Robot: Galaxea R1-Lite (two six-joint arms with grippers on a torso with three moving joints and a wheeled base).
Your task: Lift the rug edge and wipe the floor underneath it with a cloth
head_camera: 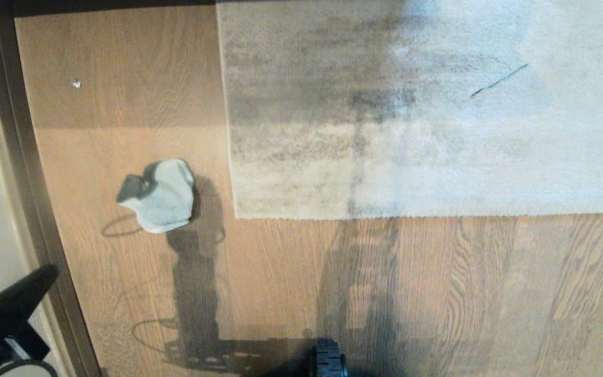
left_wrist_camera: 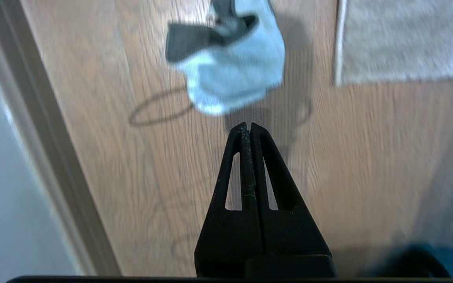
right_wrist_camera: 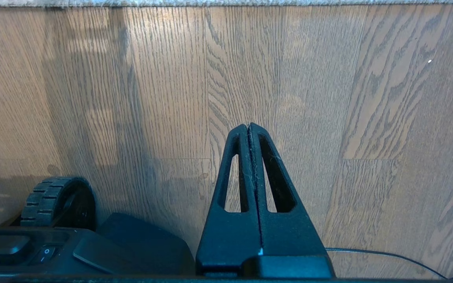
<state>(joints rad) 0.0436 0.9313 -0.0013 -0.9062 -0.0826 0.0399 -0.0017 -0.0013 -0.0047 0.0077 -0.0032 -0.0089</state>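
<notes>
From the head camera I see the small crumpled cloth [head_camera: 159,195], off-white with a dark grey fold at one side, lying on the warm brown wood-grain plank floor [head_camera: 437,293]. It sits just beside the near corner of the pale grey-beige short-pile rug's edge [head_camera: 234,209], apart from it, with a strip of bare plank between them. The rug lies flat on the floor.

My left gripper [left_wrist_camera: 247,125] has its black fingers clenched together on nothing. In its wrist camera the cloth [left_wrist_camera: 230,67] lies just beyond the fingertips, not touching them, with floor showing between. In the head view the same gripper [head_camera: 45,275] shows only at the lower left corner, over the dark brown baseboard strip [head_camera: 29,173], well short of the cloth.

My right gripper [right_wrist_camera: 249,125] is clamped tight and empty too, over bare planks near the robot's black base wheel [right_wrist_camera: 49,196]. The rug's border [right_wrist_camera: 226,3] shows as a thin strip far ahead of its fingertips, well apart from them.
</notes>
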